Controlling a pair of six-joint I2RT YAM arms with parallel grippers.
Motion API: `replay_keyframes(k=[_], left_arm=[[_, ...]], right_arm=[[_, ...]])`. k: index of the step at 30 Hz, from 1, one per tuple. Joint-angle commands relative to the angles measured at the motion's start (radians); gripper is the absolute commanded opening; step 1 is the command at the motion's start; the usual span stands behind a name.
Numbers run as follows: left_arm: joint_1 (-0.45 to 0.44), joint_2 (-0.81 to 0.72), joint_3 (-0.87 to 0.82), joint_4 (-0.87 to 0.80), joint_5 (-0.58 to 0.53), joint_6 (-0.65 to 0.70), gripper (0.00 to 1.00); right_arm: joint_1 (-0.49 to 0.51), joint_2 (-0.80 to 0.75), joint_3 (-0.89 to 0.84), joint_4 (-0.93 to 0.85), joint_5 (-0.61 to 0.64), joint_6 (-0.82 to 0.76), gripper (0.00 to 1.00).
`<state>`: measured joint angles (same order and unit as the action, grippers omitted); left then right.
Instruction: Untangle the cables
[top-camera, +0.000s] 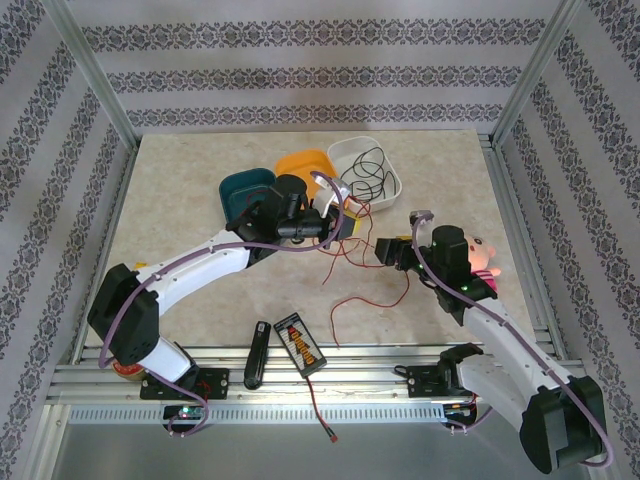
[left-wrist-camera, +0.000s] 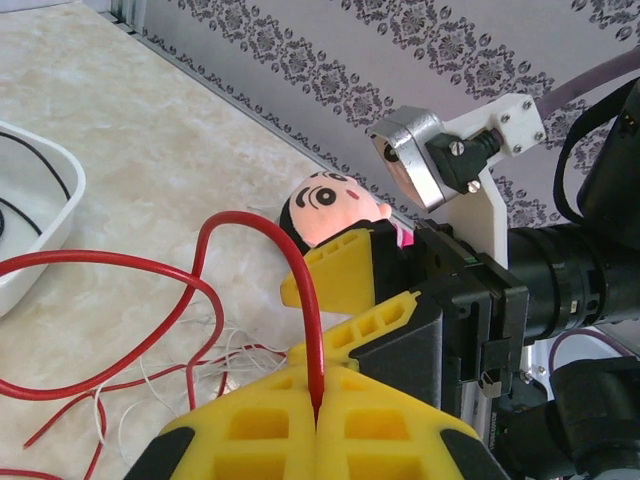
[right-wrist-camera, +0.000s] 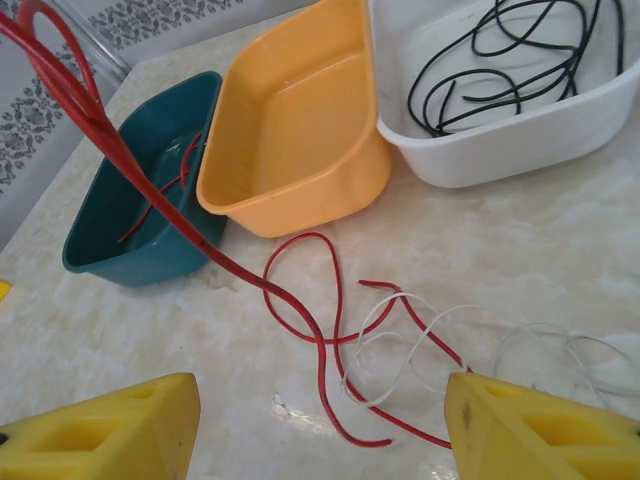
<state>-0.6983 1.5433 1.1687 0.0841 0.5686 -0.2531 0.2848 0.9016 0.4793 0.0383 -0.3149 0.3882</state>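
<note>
My left gripper (left-wrist-camera: 318, 392) is shut on the red cable (left-wrist-camera: 205, 285), which rises from between its yellow jaws and loops down to the table. In the top view the left gripper (top-camera: 342, 224) hangs just in front of the trays. My right gripper (top-camera: 386, 250) is close beside it. The right gripper (right-wrist-camera: 320, 432) stands open well above the table. Loops of the red cable (right-wrist-camera: 330, 335) and the pale whitish cable (right-wrist-camera: 425, 335) lie crossed on the table between its fingers, untouched. The black cable (right-wrist-camera: 500, 70) lies coiled in the white tray (right-wrist-camera: 480, 160).
An orange tray (right-wrist-camera: 290, 130) and a teal tray (right-wrist-camera: 140, 200) holding a bit of red wire stand left of the white one. A plush doll (top-camera: 486, 258) lies at the right. A black orange-striped device (top-camera: 300, 343) and a black tool (top-camera: 257, 353) lie near the front edge.
</note>
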Motion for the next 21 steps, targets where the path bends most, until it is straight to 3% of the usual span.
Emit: replay_keyframes(k=[1, 3, 5, 8, 10, 12, 21], left_arm=[[0.011, -0.025, -0.019, -0.036, -0.025, 0.033, 0.00], [0.011, -0.036, -0.031, -0.011, -0.015, 0.020, 0.00], [0.011, -0.056, -0.037, 0.004, -0.008, 0.015, 0.00], [0.014, -0.097, -0.037, 0.003, -0.022, 0.000, 0.00], [0.024, -0.129, -0.023, -0.016, -0.023, -0.017, 0.00], [0.044, -0.160, 0.010, -0.080, -0.035, -0.046, 0.00], [0.167, -0.339, 0.088, -0.355, -0.229, -0.049, 0.00]], right_arm=[[0.010, 0.023, 0.050, 0.005, 0.021, -0.011, 0.65], [0.010, 0.033, 0.052, -0.006, 0.050, 0.000, 0.65], [0.010, 0.036, 0.048, -0.015, 0.088, 0.018, 0.76], [0.008, 0.037, 0.050, -0.034, 0.125, 0.040, 0.82], [0.004, 0.034, 0.050, -0.040, 0.138, 0.054, 0.92], [0.001, 0.029, 0.053, -0.049, 0.145, 0.063, 0.97], [-0.020, 0.006, 0.062, -0.072, 0.161, 0.111, 0.98]])
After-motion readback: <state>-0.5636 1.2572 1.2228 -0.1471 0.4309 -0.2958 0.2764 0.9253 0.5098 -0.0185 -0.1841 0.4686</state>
